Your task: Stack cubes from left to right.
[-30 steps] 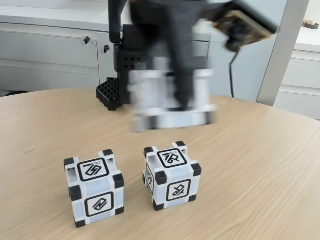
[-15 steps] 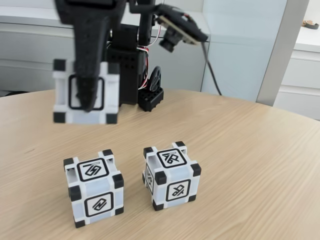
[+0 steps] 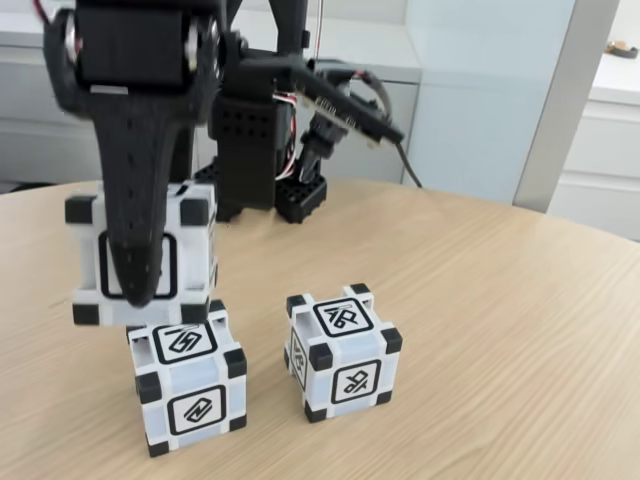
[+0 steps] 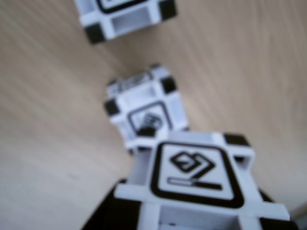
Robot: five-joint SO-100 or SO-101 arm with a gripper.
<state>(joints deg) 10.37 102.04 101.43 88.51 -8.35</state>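
Observation:
My gripper [image 3: 138, 282] is shut on a white cube [image 3: 190, 262] with black corners, one black finger across its front glyph. The held cube hangs just over the left cube [image 3: 192, 385] on the table, set a little to the left of it; whether they touch I cannot tell. The right cube [image 3: 343, 352] stands alone beside them. In the wrist view the held cube [image 4: 196, 182] fills the bottom, the cube beneath it [image 4: 146, 108] shows in the middle, and another cube [image 4: 127, 17] lies at the top edge.
The arm's black base [image 3: 250, 150] and a cable stand at the back of the round wooden table [image 3: 500, 330]. White cabinets [image 3: 90, 110] run behind it. Bare tabletop stretches to the right of the cubes.
The gripper has carried the cube from the middle of the table to the left and lowered it until it hangs right over the left cube. The two cubes on the table have not moved.

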